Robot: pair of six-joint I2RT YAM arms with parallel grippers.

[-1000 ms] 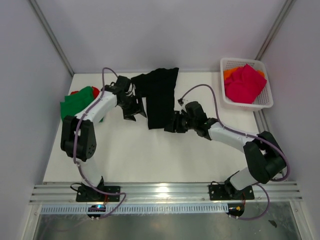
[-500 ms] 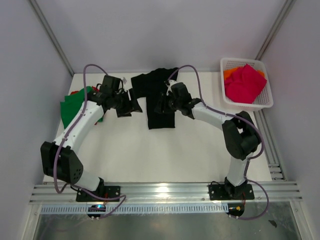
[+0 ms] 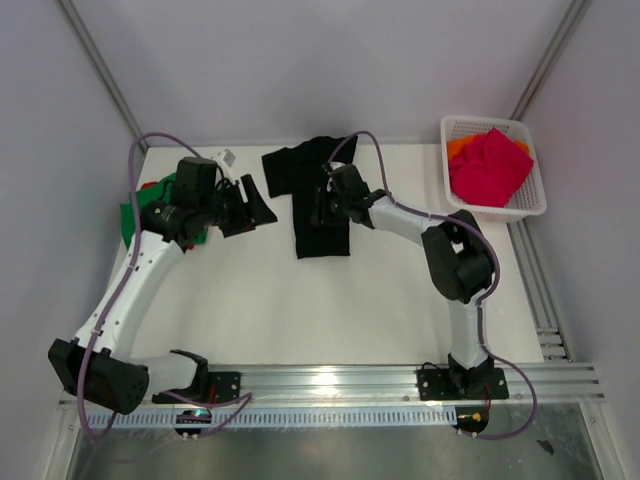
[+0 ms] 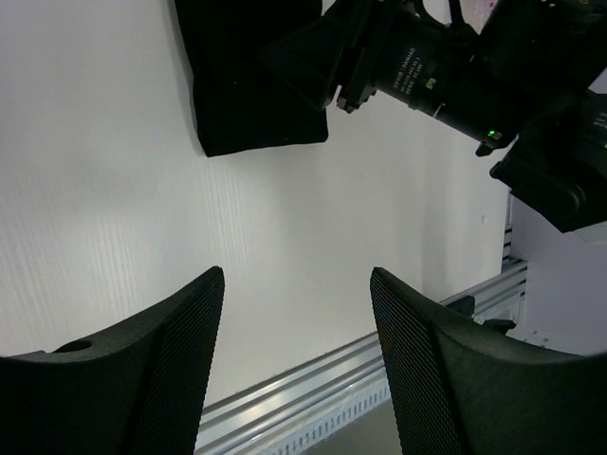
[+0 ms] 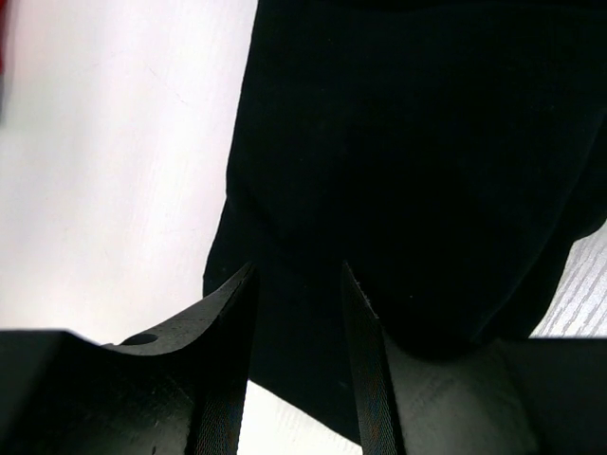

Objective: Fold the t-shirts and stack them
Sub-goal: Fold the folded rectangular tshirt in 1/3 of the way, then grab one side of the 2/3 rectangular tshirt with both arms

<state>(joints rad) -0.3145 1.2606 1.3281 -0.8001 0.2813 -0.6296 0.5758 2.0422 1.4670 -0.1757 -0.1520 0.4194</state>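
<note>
Black t-shirt: lies flat at the middle of the table's far edge, drawn into a tall narrow panel, with 1 sleeve spreading toward the left at the far end.

Right gripper: hangs over the middle of that panel, pointing left. Fingers stand part-way apart with dark cloth showing behind the gap; nothing clamped between them as far as the wrist view shows.

Left gripper: spread wide, grasps nothing, hangs above bare table just beside the black t-shirt's left edge.

Green t-shirt: rests at the left edge, partly hidden by the left arm, with a red t-shirt peeking out at its far side.

White basket: sits in the far right corner, holding a bunched magenta-pink t-shirt on top of an orange t-shirt.
</note>
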